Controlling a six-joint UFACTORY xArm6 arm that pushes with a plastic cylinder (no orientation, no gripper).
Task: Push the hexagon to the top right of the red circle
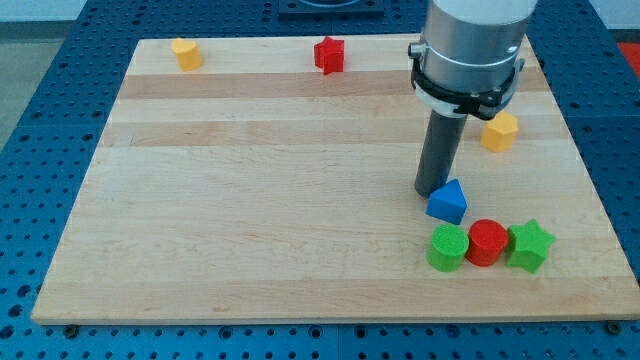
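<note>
My tip (431,191) rests at the blue triangle's (448,202) ten o'clock; no claw exists, nothing held. The yellow hexagon (499,131) waits at the red circle's (487,241) twelve o'clock, needing a nudge rightward

My tip (432,192) touches the triangle (448,202) at its 10 o'clock. The hexagon (499,131) sits at the circle's (487,242) 12 o'clock, well apart. Cylinder (448,247) and star (529,246) flank the circle at 9 and 3.

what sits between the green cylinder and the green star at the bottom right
In the camera view, the red cylinder sits between the green cylinder and the green star, the three in a tight row.
</note>
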